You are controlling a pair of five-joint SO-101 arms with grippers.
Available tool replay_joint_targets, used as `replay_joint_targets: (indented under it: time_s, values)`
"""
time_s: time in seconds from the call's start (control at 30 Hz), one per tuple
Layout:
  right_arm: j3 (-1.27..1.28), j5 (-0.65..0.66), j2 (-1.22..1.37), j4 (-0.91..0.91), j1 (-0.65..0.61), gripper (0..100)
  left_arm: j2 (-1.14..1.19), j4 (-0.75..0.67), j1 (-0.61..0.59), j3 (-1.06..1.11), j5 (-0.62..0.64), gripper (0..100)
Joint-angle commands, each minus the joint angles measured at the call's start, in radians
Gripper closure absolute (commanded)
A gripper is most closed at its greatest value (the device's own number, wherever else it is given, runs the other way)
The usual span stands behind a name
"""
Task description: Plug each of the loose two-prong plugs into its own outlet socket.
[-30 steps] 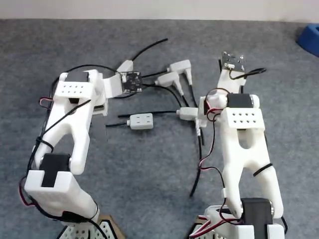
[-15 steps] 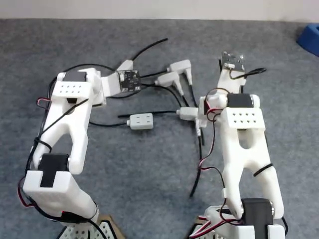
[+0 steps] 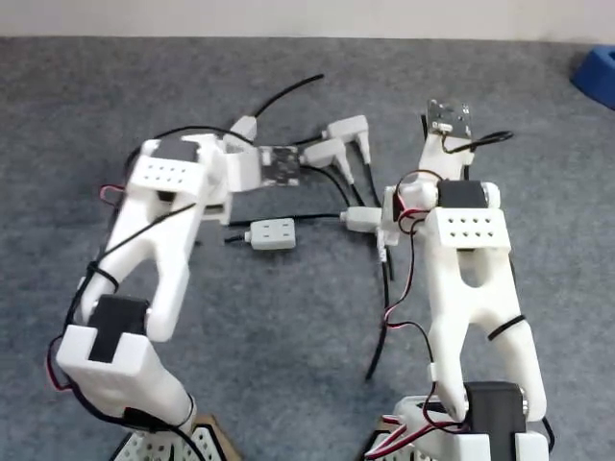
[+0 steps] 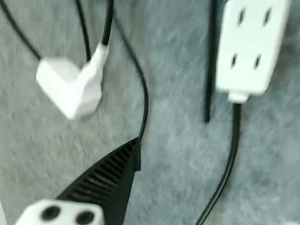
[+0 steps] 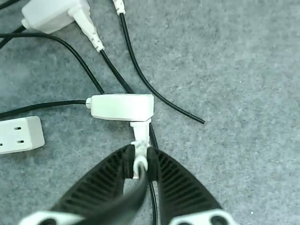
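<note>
A white outlet socket block [image 3: 271, 233] [image 4: 253, 42] [image 5: 18, 135] lies on the grey carpet between the arms. My right gripper [image 3: 381, 230] [image 5: 139, 164] is shut on the white neck of a two-prong plug [image 3: 362, 218] [image 5: 123, 106], to the right of the block. Two more white plugs [image 3: 348, 128] [image 3: 327, 152] lie farther back, and another [image 3: 242, 127] sits at the back left. My left gripper [image 3: 240, 168] hovers to the left of the block. Its one visible black finger [image 4: 110, 176] has its ribbed face bare, with a loose plug [image 4: 70, 86] beyond its tip.
Black cables [image 3: 288, 91] [image 5: 154, 89] trail across the carpet around the plugs, and one runs down between the arms [image 3: 384, 327]. A blue object [image 3: 596, 77] sits at the back right corner. Bare carpet lies in front of the socket block.
My left arm has swung right, toward the plugs at the back. The right arm and its plug have stayed still.
</note>
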Motion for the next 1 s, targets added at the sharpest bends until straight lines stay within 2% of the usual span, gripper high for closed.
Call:
replay_joint_targets:
  time_s: [0.0, 0.23, 0.73, 0.83, 0.97]
  values:
    - [-0.050, 0.008, -0.008, -0.002, 0.012, 99.2, -0.045, -0.009, 0.105, -0.042, -0.104, 40]
    - [-0.050, 0.008, -0.013, 0.004, 0.012, 99.2, 0.073, -0.178, 0.176, -0.042, 0.074, 40]
    - [-0.050, 0.029, -0.018, 0.004, 0.013, 99.2, 0.315, -0.209, 0.162, -0.194, 0.081, 41]
    - [-0.050, 0.029, -0.016, 0.004, 0.013, 99.2, 0.315, -0.209, 0.160, -0.185, 0.081, 50]
    - [-0.050, 0.029, -0.016, 0.004, 0.013, 99.2, 0.315, -0.207, 0.165, -0.185, 0.081, 73]
